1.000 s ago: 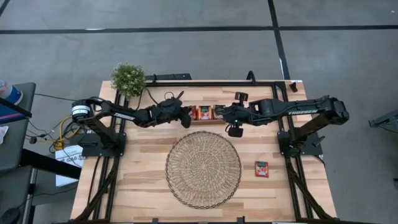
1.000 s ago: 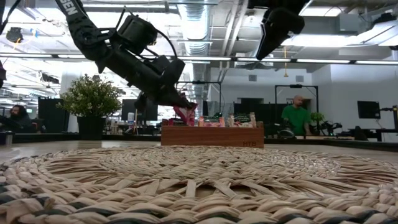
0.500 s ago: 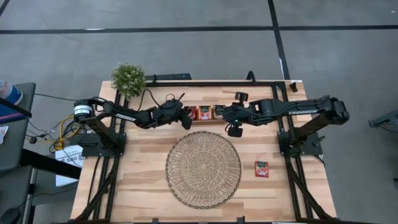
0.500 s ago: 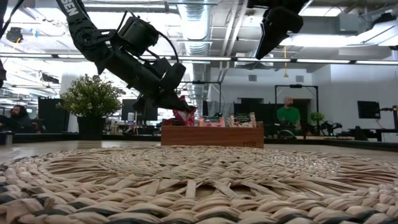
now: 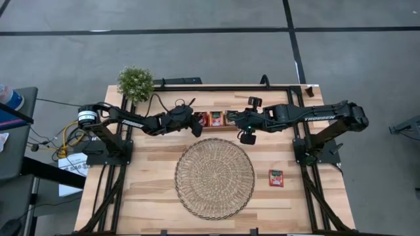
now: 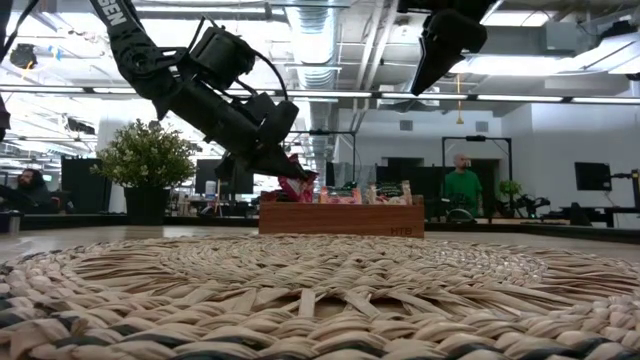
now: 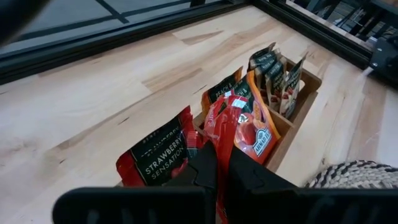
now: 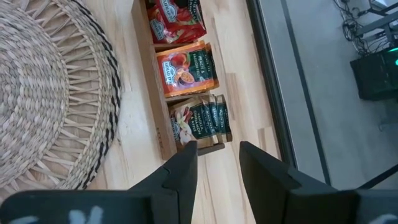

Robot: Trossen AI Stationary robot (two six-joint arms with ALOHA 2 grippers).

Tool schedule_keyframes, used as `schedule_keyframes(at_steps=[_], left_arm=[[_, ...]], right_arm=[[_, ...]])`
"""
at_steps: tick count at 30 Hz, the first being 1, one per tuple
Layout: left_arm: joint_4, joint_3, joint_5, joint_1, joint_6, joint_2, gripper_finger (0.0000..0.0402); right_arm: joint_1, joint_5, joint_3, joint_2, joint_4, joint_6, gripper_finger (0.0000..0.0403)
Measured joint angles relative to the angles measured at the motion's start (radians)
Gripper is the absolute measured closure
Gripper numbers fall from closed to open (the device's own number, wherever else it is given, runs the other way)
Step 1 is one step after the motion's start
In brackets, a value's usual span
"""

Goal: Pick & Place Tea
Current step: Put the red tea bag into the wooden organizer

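Observation:
Tea sachets stand upright in the brown wooden tray [image 5: 220, 128] at the table's far middle. A dark and red "Strawberry Sensation" sachet [image 7: 155, 155] leans at the tray's left end. My left gripper [image 5: 197, 123] is over that end, shut on a red sachet [image 7: 224, 121]. Orange sachets [image 8: 185, 68] and pale ones [image 8: 202, 121] fill the other compartments. My right gripper [image 8: 217, 158] hangs open high above the tray's right end, with nothing between its fingers. One more red sachet [image 5: 275, 177] lies flat on the table right of the round woven mat [image 5: 214, 178]. My left gripper pinches the red sachet by its upper part [image 7: 219, 140] between its two fingers [image 7: 205, 168], coming slanting down from the table's left. The sachet stands edge-on and upright over the tray's left compartment [image 6: 297, 186]. Whether its lower end is clear of the tray, I cannot tell.
A small potted plant [image 5: 136, 83] stands at the far left corner. The black frame rail [image 7: 124, 34] runs along the far edge behind the tray. People [image 6: 461, 188] are in the room beyond the table.

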Motion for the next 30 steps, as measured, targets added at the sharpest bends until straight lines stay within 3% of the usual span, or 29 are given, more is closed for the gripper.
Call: schedule_keyframes(at_steps=[8, 20, 30], left_arm=[[0.000, 0.000, -0.018, 0.003, 0.019, 0.000, 0.0394], [0.000, 0.000, -0.055, 0.003, 0.114, 0.000, 0.0320], [0.000, 0.000, -0.138, 0.003, 0.223, -0.002, 0.0314]], right_arm=[[0.000, 0.000, 0.000, 0.000, 0.000, 0.000, 0.0290], [0.000, -0.001, 0.000, 0.000, 0.000, 0.001, 0.0290], [0.002, -0.001, 0.000, 0.000, 0.000, 0.001, 0.0290]])
